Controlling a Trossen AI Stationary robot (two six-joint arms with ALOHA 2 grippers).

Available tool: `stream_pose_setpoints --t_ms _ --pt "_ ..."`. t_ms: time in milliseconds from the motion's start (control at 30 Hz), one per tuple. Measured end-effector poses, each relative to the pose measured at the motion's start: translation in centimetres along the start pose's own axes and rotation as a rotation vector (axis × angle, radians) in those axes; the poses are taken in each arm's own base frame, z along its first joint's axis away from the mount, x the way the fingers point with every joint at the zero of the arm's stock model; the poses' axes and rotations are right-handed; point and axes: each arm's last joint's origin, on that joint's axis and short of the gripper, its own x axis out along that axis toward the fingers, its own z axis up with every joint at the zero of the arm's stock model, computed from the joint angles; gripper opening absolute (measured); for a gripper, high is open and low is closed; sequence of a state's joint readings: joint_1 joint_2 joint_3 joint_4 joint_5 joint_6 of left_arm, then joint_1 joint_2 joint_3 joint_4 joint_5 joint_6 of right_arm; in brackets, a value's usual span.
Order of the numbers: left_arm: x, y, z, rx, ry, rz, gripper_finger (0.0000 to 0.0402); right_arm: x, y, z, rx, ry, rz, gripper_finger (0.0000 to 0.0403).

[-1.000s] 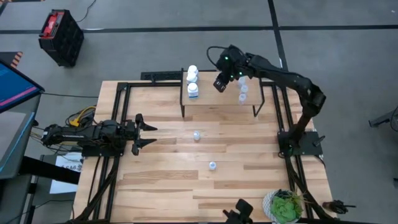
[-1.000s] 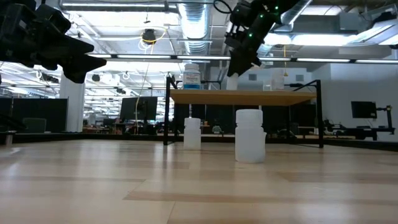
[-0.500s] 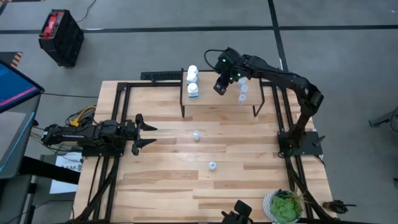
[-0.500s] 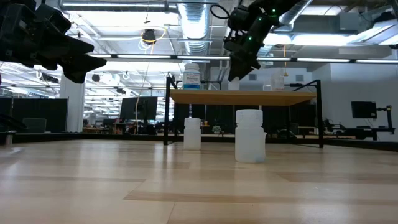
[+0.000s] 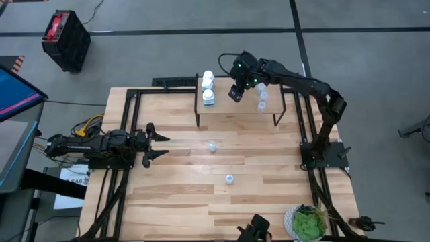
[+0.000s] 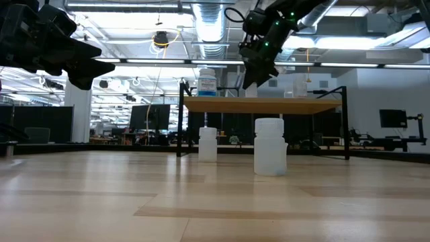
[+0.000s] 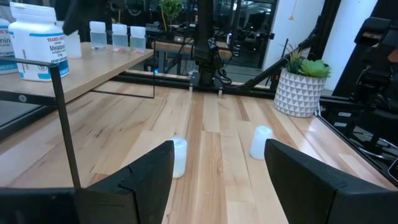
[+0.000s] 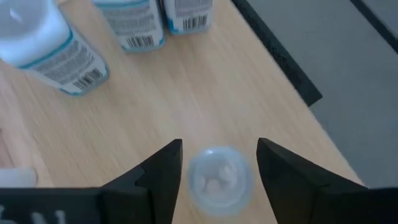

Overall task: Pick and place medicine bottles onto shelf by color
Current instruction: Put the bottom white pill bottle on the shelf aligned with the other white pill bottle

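The shelf [image 5: 235, 111] stands at the table's far side. Three white bottles [image 5: 208, 86] stand on its left end and three translucent ones [image 5: 262, 97] on its right end. My right gripper [image 5: 234, 92] hangs over the shelf's middle, fingers down, open around a small translucent bottle [image 8: 219, 177]. Two more small bottles stand upright on the table [image 5: 212, 146] [image 5: 229, 179]. My left gripper [image 5: 161, 146] waits open and empty above the table's left side; in its wrist view [image 7: 217, 149] both table bottles lie ahead of it. My right gripper has the translucent bottle between its two fingers, one on each side of the bottle's round wall [image 8: 190, 175]. The fingers come from above and point down. The bottle is upright, cap toward the camera, over the shelf board [image 8: 186, 93]. Whether its base touches the board cannot be told.
The white bottles [image 8: 56, 56] stand close beside my right gripper. A potted green plant [image 5: 308, 223] stands at the table's near right corner. The shelf's thin black legs [image 6: 180, 124] rise from the table. Bare planks lie between the two table bottles and the near edge.
My right gripper has come down a little over the shelf and opened wider, with the translucent bottle between its fingers.
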State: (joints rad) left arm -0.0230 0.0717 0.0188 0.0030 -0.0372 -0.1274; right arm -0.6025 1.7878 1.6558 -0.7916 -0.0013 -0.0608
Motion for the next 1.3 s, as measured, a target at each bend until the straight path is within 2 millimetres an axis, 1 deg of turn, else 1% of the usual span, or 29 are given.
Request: stream_pose_setpoints --t_ms 167,300,367,433,533,667,833,933,1100,1300 --pt "0.0 0.0 0.0 0.0 0.0 0.0 0.0238 -1.2 -0.1 1.2 0.0 -0.051 -0.003 0.023" --pt "0.0 0.0 0.0 0.0 0.0 0.0 0.0238 -3.1 0.1 2.3 0.002 -0.081 -0.002 0.023" --pt "0.0 0.0 0.0 0.0 0.0 0.0 0.0238 -4.3 0.6 2.7 0.012 -0.068 0.009 0.023" --pt "0.0 0.0 0.0 0.0 0.0 0.0 0.0238 -5.3 1.7 2.7 0.004 -0.034 0.045 0.023" --pt "0.0 0.0 0.0 0.0 0.0 0.0 0.0238 -6.4 4.2 2.4 -0.031 0.023 0.118 0.0228" --pt "0.0 0.0 0.0 0.0 0.0 0.0 0.0238 -7.0 8.3 1.4 -0.125 0.098 0.185 0.0223" --pt "0.0 0.0 0.0 0.0 0.0 0.0 0.0238 -8.1 13.6 -0.4 -0.272 0.179 0.265 0.0215" --pt "0.0 0.0 0.0 0.0 0.001 0.0 0.0238 -9.0 16.4 -1.7 -0.368 0.219 0.306 0.0209" --pt "0.0 0.0 0.0 0.0 0.001 0.0 0.0238 -10.2 19.9 -4.2 -0.516 0.304 0.354 0.0201" --pt "0.0 0.0 0.0 0.0 0.001 0.0 0.0238 -9.6 23.4 -8.1 -0.645 0.419 0.379 0.0191"
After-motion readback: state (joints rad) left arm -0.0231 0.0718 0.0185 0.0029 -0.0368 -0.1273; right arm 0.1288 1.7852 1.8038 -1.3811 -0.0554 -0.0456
